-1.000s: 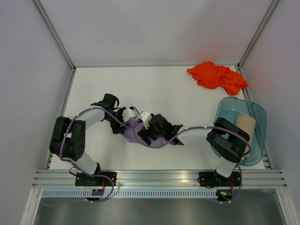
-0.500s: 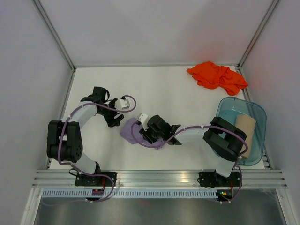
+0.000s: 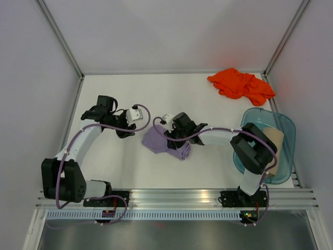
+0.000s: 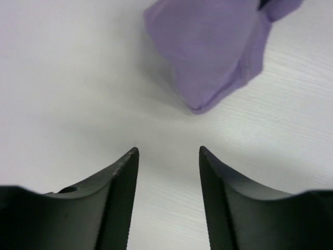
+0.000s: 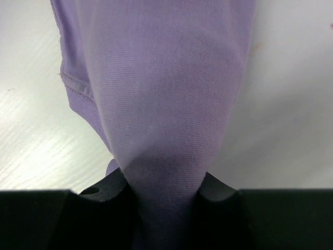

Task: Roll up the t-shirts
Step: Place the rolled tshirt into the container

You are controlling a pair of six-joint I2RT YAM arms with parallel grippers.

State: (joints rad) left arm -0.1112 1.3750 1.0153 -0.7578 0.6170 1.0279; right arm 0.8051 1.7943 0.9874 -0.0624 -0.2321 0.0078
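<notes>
Jaws of the right claw (image 5: 164, 182) pinch the purple shirt (image 5: 161, 94), which spreads toward 12 o'clock. Left claw (image 4: 169, 156) is partly open and empty, with that shirt at 1 o'clock. Only the top view shows the tan shirt (image 3: 271, 143) in the tub (image 3: 260, 115) and the orange shirt (image 3: 240, 85) at 2 o'clock.

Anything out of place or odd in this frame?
Nothing is damaged or spilled. The orange shirt lies crumpled in the far right corner, unrolled. The purple shirt is a loose bunch pinched in the right gripper, not a neat roll.
</notes>
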